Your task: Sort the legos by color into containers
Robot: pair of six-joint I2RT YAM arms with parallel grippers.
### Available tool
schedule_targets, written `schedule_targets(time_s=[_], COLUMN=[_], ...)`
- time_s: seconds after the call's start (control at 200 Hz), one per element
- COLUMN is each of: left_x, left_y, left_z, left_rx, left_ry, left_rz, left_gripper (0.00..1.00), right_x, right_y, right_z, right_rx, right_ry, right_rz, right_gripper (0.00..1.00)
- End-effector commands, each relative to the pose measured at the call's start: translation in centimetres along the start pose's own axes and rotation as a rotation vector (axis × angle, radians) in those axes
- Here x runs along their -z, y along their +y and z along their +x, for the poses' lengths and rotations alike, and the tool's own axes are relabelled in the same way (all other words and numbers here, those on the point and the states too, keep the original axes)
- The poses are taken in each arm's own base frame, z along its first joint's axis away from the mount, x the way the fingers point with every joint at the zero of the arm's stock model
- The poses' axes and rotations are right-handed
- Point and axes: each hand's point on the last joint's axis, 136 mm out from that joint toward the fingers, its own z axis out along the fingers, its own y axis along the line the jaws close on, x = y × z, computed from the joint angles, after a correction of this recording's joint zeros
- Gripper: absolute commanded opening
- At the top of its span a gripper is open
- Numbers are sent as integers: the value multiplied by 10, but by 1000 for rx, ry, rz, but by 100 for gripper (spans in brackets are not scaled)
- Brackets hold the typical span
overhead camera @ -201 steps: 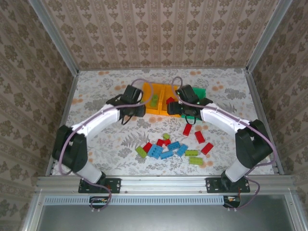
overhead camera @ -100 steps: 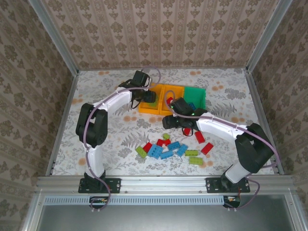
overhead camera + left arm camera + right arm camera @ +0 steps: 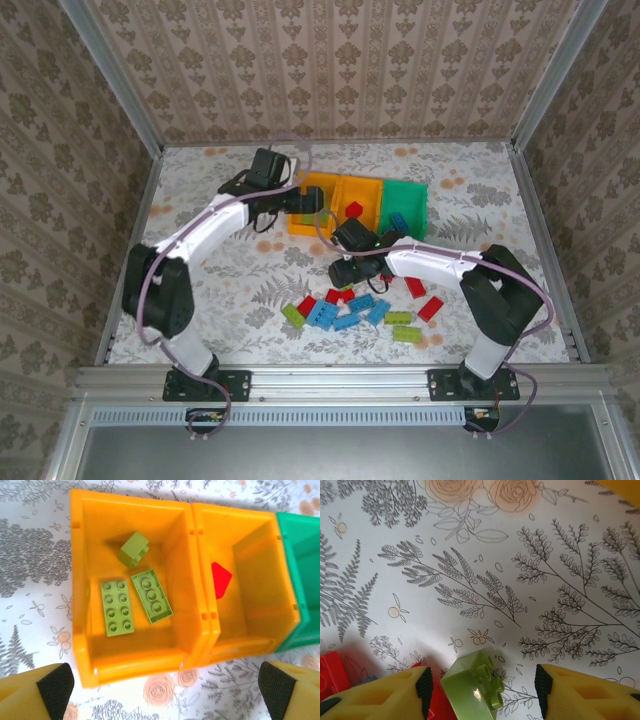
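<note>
Looking down from above, the left gripper (image 3: pixel 303 200) hangs at the left orange bin (image 3: pixel 312 233) in the upper middle of the frame. A middle orange bin (image 3: pixel 372 188) and a green bin (image 3: pixel 412 193) stand in a row to its right. The right gripper (image 3: pixel 345 276) points down at the upper edge of the loose bricks (image 3: pixel 350 308) in the lower middle.

From the left wrist, the fingers (image 3: pixel 50 687) sit at the bottom corners, spread wide and released, with nothing between them. Three lime bricks (image 3: pixel 117 607) lie in the left orange bin, and one red brick (image 3: pixel 220 577) leans in the middle one.

From the right wrist, the jaws stand apart either side of a lime brick (image 3: pixel 470 687) at the bottom centre, with a gap on each side. It rests on the flowered tabletop (image 3: pixel 485 555), with red bricks (image 3: pixel 332 672) at lower left.
</note>
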Motion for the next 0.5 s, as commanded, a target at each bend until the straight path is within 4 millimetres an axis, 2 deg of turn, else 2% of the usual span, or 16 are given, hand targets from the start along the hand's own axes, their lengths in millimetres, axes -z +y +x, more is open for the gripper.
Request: schedule_targets(time_s=[0.0, 0.235, 0.37, 0.49], left_x=[13, 34, 42, 47], left_y=[17, 45, 54, 59], left_z=[26, 78, 94, 105], left_rx=[20, 69, 92, 104], left_ry=[24, 47, 50, 49], left_rz=[-55, -117, -130, -144], left_gripper=[100, 100, 100, 100], right_x=[-6, -12, -18, -23], right_y=[3, 6, 6, 2], right_z=[10, 22, 22, 24], right_rx=[60, 97, 108, 116], right_ry=[53, 86, 105, 123], right_rz=[13, 13, 17, 39], right_gripper=[59, 58, 55, 45])
